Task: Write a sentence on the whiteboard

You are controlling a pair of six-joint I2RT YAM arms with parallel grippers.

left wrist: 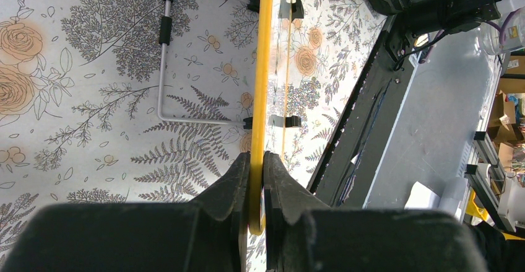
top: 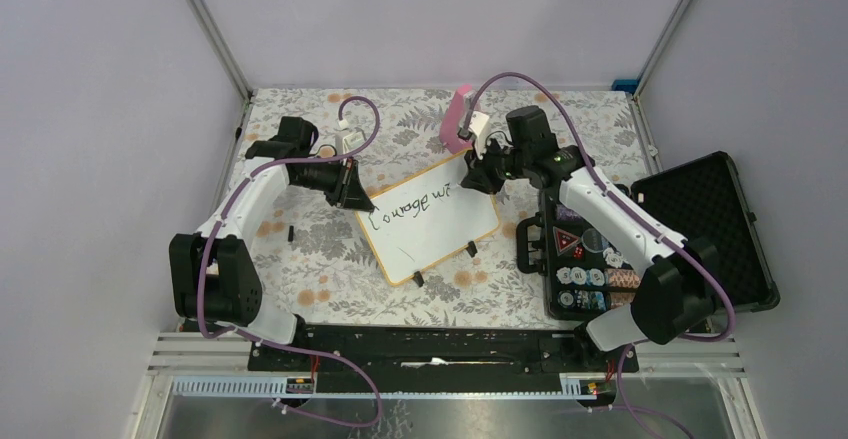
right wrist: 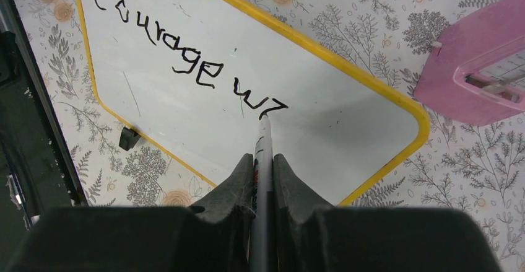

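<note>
One whiteboard (top: 440, 231), two black feet (top: 419, 280), one marker (right wrist: 263, 154).

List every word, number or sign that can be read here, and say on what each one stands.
"Courage wi": black handwriting on the whiteboard; the last letter is unfinished.
Marks on the chips in the black case: too small to read.
Nothing else is readable.

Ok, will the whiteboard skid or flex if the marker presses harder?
Probably stiff: the whiteboard runs straight, edge-on, from the left pincer. It looks thin and light on small feet, so the marker would likely skid it without that clamp.
</note>
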